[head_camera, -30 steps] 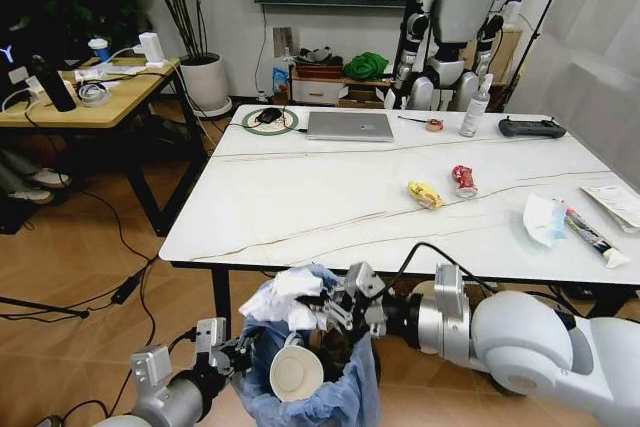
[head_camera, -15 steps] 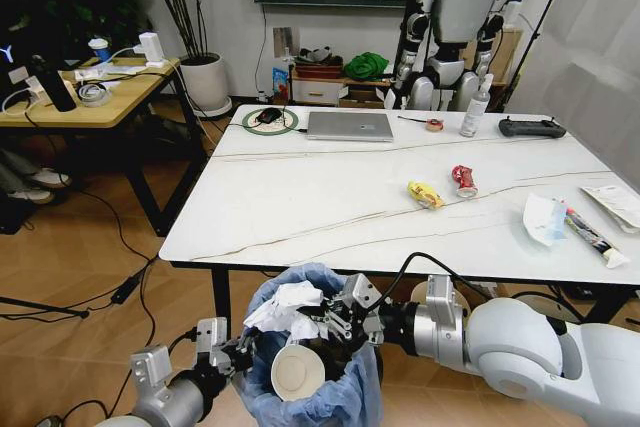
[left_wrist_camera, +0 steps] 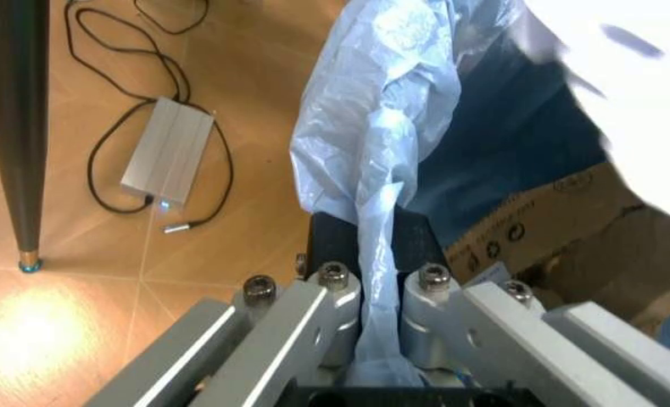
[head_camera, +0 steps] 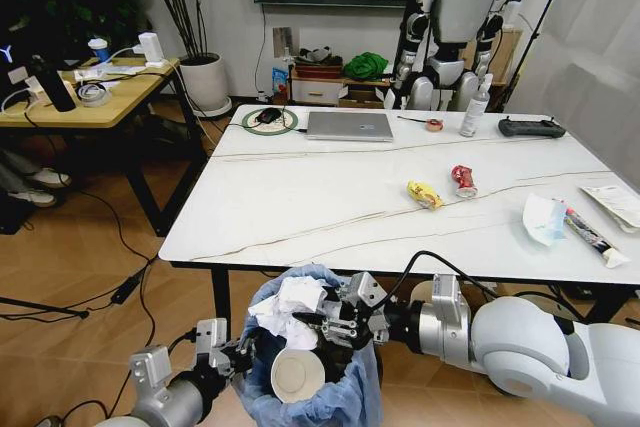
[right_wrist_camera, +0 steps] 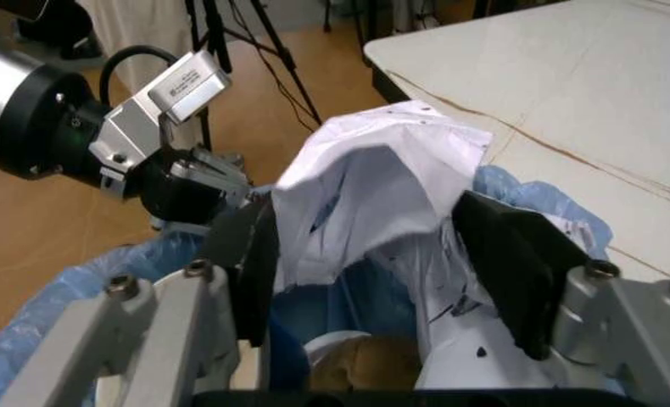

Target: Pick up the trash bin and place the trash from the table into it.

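The trash bin (head_camera: 310, 372), lined with a crinkled light-blue plastic bag, sits just in front of the near edge of the white marble-look table (head_camera: 330, 202), below the tabletop. The left gripper (head_camera: 228, 352) is clenched on the bag's rim at the bin's left side; in the left wrist view its fingers (left_wrist_camera: 335, 297) pinch a fold of the blue plastic (left_wrist_camera: 369, 170) between them. The right gripper (head_camera: 335, 319) reaches over the bin's mouth from the right, its pads (right_wrist_camera: 510, 263) spread with crumpled white paper (right_wrist_camera: 369, 182) between them, the sheet resting on top of the bin's contents. A paper cup (head_camera: 297, 375) and brown cardboard (left_wrist_camera: 538, 229) lie inside the bin. Still on the table are a yellow wrapper (head_camera: 425, 194), a crushed red wrapper (head_camera: 464, 180), a white-blue paper piece (head_camera: 545, 218) and a tube (head_camera: 596, 238) near the right edge, with a silver laptop (head_camera: 350, 126) at the far side.
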You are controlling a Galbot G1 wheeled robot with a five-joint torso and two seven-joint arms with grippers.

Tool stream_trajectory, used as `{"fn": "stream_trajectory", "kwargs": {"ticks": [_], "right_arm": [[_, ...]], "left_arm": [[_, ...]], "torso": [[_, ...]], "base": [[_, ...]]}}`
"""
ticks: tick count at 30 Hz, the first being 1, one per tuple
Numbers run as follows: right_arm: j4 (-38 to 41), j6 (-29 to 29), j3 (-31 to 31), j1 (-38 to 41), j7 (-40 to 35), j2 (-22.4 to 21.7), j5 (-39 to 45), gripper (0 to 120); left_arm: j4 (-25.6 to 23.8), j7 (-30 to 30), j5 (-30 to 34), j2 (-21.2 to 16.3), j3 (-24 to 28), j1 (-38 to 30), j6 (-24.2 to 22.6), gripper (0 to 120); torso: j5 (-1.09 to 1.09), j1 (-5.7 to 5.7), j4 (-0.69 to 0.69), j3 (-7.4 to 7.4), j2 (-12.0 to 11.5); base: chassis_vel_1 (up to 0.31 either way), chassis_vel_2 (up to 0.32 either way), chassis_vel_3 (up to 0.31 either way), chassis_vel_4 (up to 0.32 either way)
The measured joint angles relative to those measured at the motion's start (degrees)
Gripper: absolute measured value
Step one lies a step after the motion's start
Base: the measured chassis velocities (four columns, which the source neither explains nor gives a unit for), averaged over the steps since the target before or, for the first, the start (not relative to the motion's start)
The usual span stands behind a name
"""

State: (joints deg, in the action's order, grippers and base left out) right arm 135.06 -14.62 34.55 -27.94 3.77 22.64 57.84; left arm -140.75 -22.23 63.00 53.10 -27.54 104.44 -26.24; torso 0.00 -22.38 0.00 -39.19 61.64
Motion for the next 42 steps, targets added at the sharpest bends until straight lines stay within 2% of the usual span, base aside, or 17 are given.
{"fn": "stream_trajectory", "kwargs": {"ticks": [2, 6, 9, 10, 12, 19, 29, 36, 39, 42], "right_arm": [[0.07, 0.04, -0.39, -0.35, 0.04, -0.20, -0.08, 62], [0.29, 0.27, -2.17, -1.97, 0.45, -1.05, -0.63, 80], [0.42, 0.28, -2.91, -2.69, 0.57, -1.29, -0.80, 86], [0.45, 0.34, -3.40, -3.19, 0.65, -1.45, -0.98, 92], [0.48, 0.52, -3.90, -3.61, 0.87, -1.72, -1.27, 97], [0.64, 0.69, -5.12, -4.14, 0.88, -1.86, -1.30, 99], [0.41, 0.95, -10.24, -5.17, -0.54, -1.61, 0.33, 100], [-0.94, 0.98, -19.11, -8.17, -4.70, -0.05, 2.66, 100], [-2.27, 1.29, -23.17, -9.61, -9.13, 0.83, 2.69, 100], [-3.67, 1.31, -24.38, -9.47, -12.43, 2.08, 2.75, 100]], "left_arm": [[-0.05, -0.02, -0.01, 0.01, -0.02, 0.01, -0.06, 0], [-0.10, -0.14, -0.01, 0.01, -0.08, -0.02, -0.23, 0], [-0.10, -0.18, -0.02, 0.02, -0.12, -0.07, -0.24, 0], [-0.10, -0.22, -0.03, 0.03, -0.12, -0.08, -0.27, 0], [-0.05, -0.28, -0.17, 0.03, -0.22, -0.09, -0.33, 0], [0.38, -0.29, -1.49, -0.17, -0.50, 0.09, -0.46, 0], [0.61, 0.50, -3.33, -0.43, -0.10, 0.33, -0.46, 0], [0.75, 1.46, -3.49, -0.28, 0.00, 0.26, 0.29, 0], [0.73, 1.49, -3.46, -0.36, 0.30, 0.50, 0.35, 0], [0.66, 1.37, -3.45, -0.38, 0.31, 0.62, 0.35, 0]], "torso": [[0.00, 0.00, 0.00, 0.00, 0.00], [0.00, 0.00, 0.00, 0.00, 0.00], [0.00, 0.00, 0.00, 0.00, 0.00], [0.00, 0.00, 0.00, 0.00, 0.00], [0.00, 0.00, 0.00, 0.00, 0.00], [0.00, 0.00, 0.00, 0.00, 0.00], [0.00, 0.00, 0.00, 0.00, 0.00], [0.00, 0.00, 0.00, 0.00, 0.00], [-0.01, 0.00, -0.01, 0.00, 0.00], [0.01, 0.00, -0.01, 0.00, 0.00]], "base": [[0.000, 0.000, 0.000, 0.000], [0.000, 0.000, 0.000, 0.000], [0.000, 0.000, 0.000, 0.000], [0.000, 0.000, 0.000, 0.000], [0.000, 0.000, 0.000, 0.000], [0.000, 0.000, 0.000, 0.000], [0.000, 0.000, 0.000, 0.000], [0.000, 0.000, 0.000, 0.000], [0.000, 0.000, 0.000, 0.000], [0.000, 0.000, 0.000, 0.000]]}}
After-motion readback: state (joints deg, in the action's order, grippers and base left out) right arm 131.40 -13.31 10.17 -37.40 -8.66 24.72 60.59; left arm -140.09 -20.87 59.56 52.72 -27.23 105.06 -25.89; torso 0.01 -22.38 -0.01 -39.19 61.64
